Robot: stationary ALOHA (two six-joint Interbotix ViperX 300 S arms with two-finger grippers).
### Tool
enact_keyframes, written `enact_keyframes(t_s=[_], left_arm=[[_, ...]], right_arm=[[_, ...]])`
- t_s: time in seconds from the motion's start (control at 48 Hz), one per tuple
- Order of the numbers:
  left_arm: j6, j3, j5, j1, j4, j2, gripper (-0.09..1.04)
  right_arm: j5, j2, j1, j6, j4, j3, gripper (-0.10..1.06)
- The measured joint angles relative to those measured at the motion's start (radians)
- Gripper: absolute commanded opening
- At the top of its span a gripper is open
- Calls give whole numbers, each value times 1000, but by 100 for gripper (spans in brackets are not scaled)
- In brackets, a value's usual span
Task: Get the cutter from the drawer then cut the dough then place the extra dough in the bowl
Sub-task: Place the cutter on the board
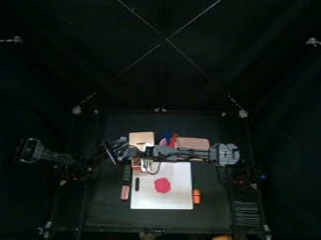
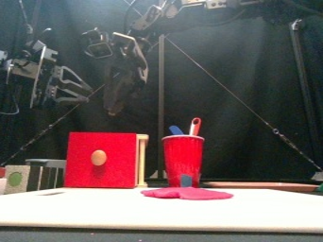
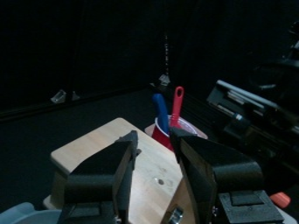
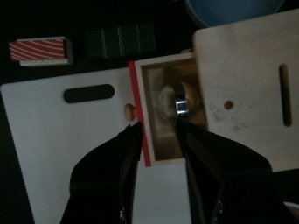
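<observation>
The wooden box (image 4: 251,79) has its drawer pulled out over the white board (image 4: 59,131). In the drawer, behind the red drawer front (image 4: 135,109), lies the round metal cutter (image 4: 181,98). My right gripper (image 4: 159,131) hangs open right above the drawer, holding nothing. My left gripper (image 3: 158,166) is open at the left side of the box, away from the red cup (image 3: 176,127). The red dough (image 1: 160,183) lies flat on the board (image 1: 175,197). The blue-grey bowl (image 4: 233,9) sits to the left of the box.
The red cup (image 2: 183,159) holds a blue and a red toy knife and stands right of the drawer front (image 2: 101,159). A red-and-white toy (image 4: 40,50) and a dark green sushi block (image 4: 117,39) lie beside the board. A small orange toy (image 1: 196,195) lies at the board's right edge.
</observation>
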Motion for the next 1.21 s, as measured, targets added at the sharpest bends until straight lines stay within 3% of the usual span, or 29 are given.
enact_keyframes(t_s=[0.542,0.875,1.208], left_arm=[[31,21,0,18,-2,-3,75],[31,41,0,17,0,-26,75],[29,63,-2,15,0,-63,74]], right_arm=[[8,98,-2,17,-54,-37,74],[3,107,2,29,-143,-41,74],[3,126,3,31,-153,-52,74]])
